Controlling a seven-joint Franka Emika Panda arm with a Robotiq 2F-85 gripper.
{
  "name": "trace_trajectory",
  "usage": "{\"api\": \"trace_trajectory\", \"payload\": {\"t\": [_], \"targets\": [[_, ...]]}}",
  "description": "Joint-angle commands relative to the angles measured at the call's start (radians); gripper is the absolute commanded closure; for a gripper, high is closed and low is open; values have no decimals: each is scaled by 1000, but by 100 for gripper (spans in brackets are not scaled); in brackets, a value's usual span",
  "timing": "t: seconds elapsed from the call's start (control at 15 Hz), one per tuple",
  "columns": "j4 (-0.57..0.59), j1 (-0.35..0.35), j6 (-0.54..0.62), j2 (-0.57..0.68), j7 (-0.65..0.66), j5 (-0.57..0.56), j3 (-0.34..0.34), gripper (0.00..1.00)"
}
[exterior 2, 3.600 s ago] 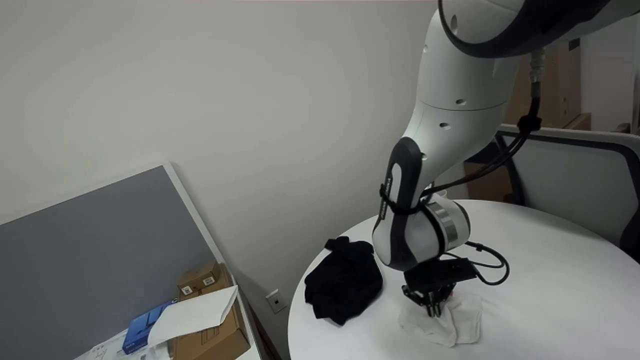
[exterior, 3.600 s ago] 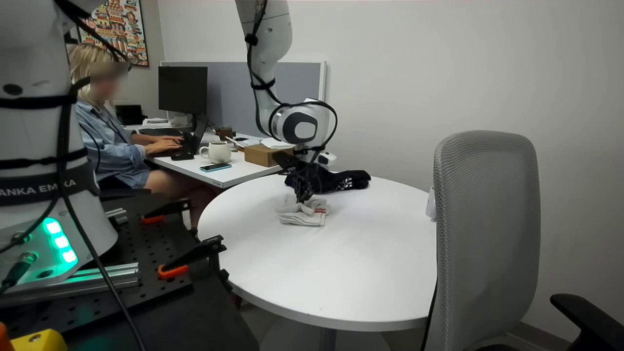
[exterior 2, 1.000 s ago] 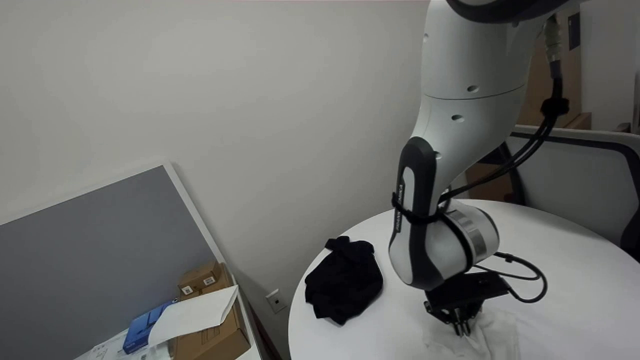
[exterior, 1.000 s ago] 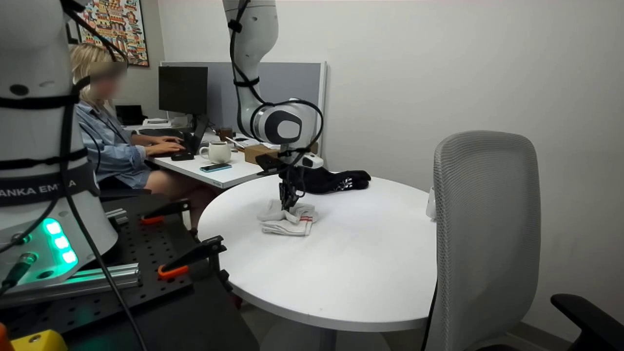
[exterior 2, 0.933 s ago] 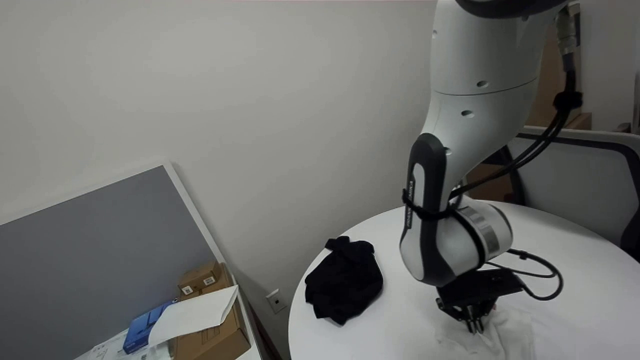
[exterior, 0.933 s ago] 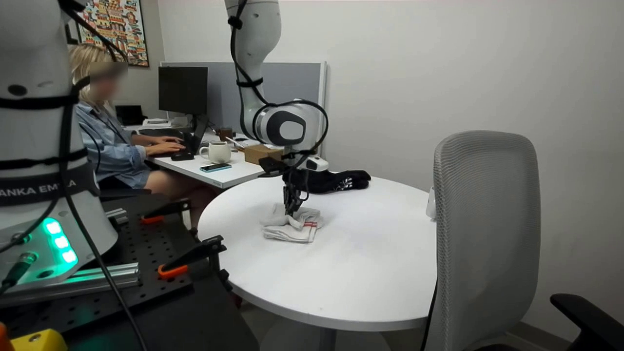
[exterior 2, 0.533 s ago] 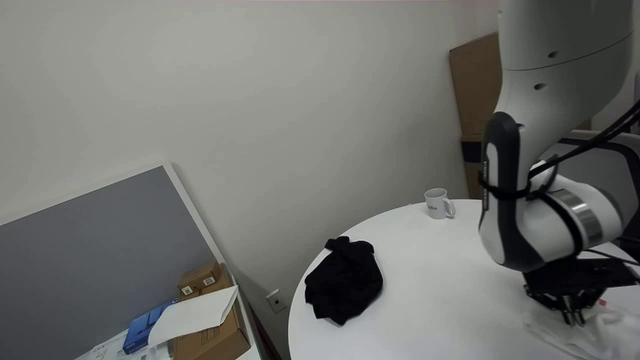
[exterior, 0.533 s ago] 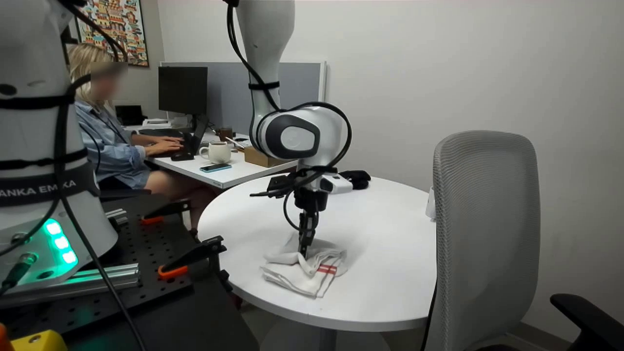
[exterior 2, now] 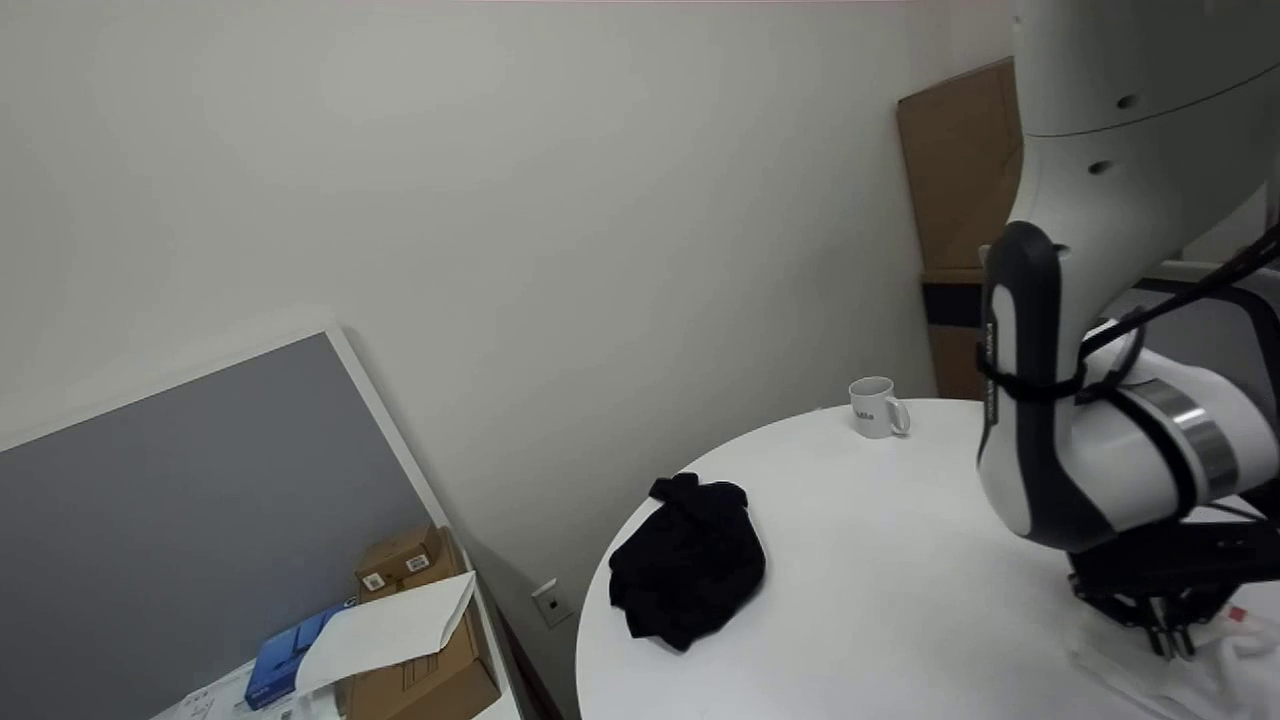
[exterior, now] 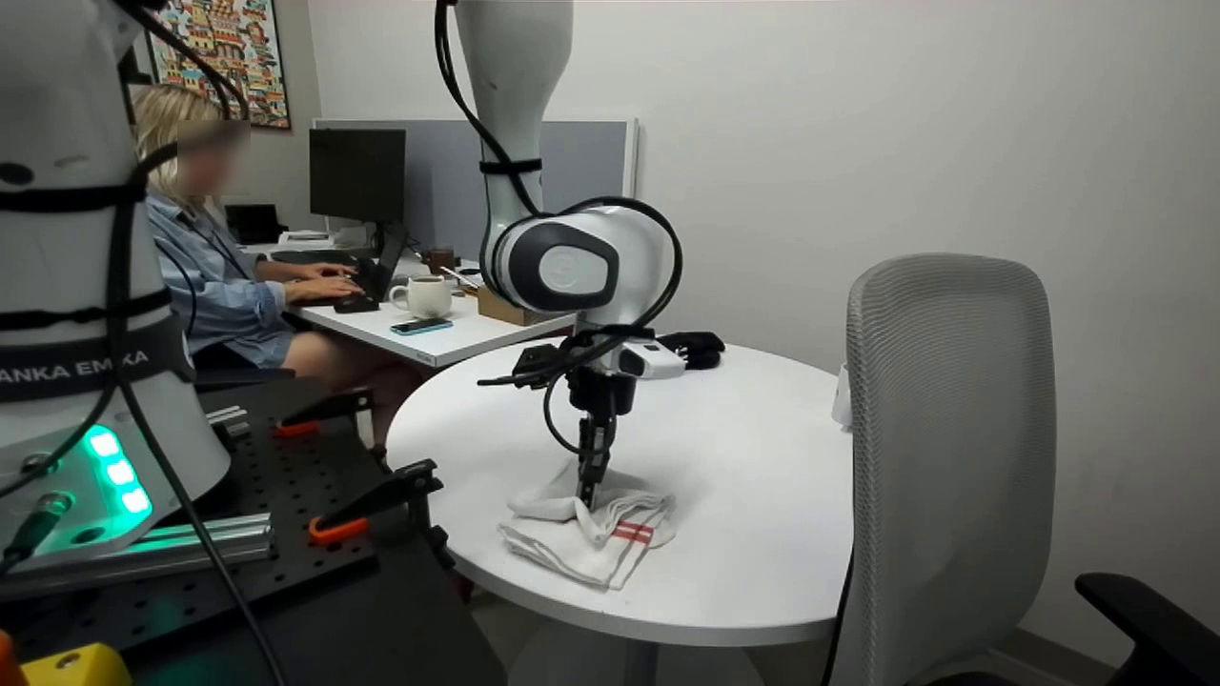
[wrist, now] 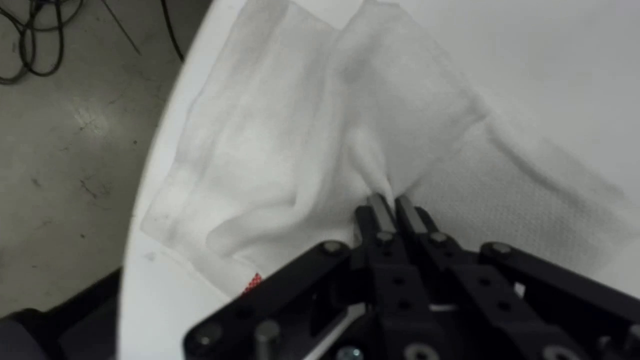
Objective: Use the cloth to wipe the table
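The white cloth with red stripes (exterior: 562, 548) lies crumpled on the round white table (exterior: 743, 534), near its edge. It also shows at the lower right in an exterior view (exterior 2: 1225, 675), partly cut off by the frame, and fills much of the wrist view (wrist: 260, 125). My gripper (exterior: 587, 499) points down with its fingertips at the cloth. In the wrist view my gripper (wrist: 391, 199) is shut on a pinched fold of the cloth. The cloth beside the fold spreads flat on the table, and its left border lies close to the table edge.
A dark fabric bundle (exterior 2: 690, 565) lies on the table, partly hidden behind the arm in an exterior view (exterior: 703, 351). A white mug (exterior 2: 873, 408) stands near the table's rim. A grey chair (exterior: 953, 429) stands beside the table. Black clamps (exterior: 381, 495) edge the robot's mount.
My gripper, shut on the cloth throughout, has dragged it across the table, away from the dark bundle to near the table edge. The last half second shows only a small shift.
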Motion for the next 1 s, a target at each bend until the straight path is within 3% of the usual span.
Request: {"api": "trace_trajectory", "payload": {"t": [0.0,0.2,0.4,0.67,0.93], "targets": [[39,106,-7,-11,6,-17,95,99],[165,197,-35,33,18,-25,170,99],[343,236,-107,119,25,-38,176,99],[557,203,-224,257,21,-42,154,99],[694,131,-326,325,32,-38,125,99]]}}
